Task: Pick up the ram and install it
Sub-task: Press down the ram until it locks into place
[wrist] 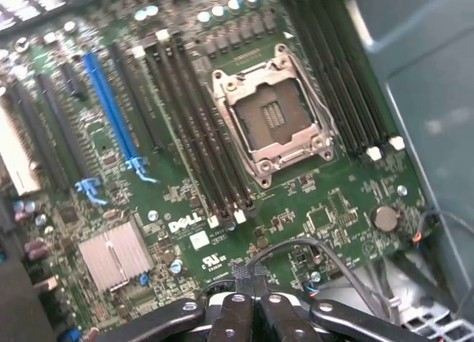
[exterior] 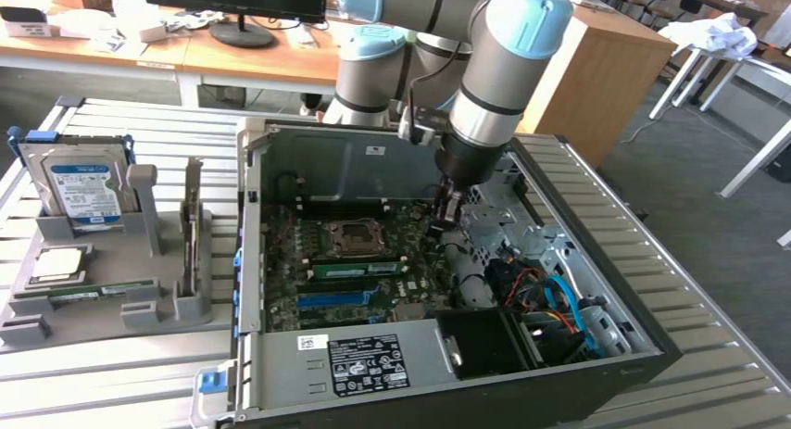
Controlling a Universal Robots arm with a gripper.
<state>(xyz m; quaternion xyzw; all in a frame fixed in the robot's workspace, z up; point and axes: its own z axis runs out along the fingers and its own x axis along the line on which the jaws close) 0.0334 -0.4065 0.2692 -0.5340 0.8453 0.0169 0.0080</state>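
Exterior view: the arm reaches down into the open computer case [exterior: 643,355], and its gripper [exterior: 445,218] hangs over the motherboard [exterior: 358,281] just beside the empty processor socket [exterior: 356,236], on the exterior view's right of it. Its fingers are pressed together and carry nothing. The ram [exterior: 93,290] lies flat along the near edge of the grey parts holder [exterior: 74,320] on the exterior view's left, well apart from the gripper, with the square processor chip [exterior: 59,264] just behind it and the hard drive [exterior: 84,188] standing upright further back. In the wrist view the closed fingertips [wrist: 252,279] meet over the green board near its Dell marking, with the open socket [wrist: 270,116] and the dark memory slots [wrist: 200,135] beside it beyond them
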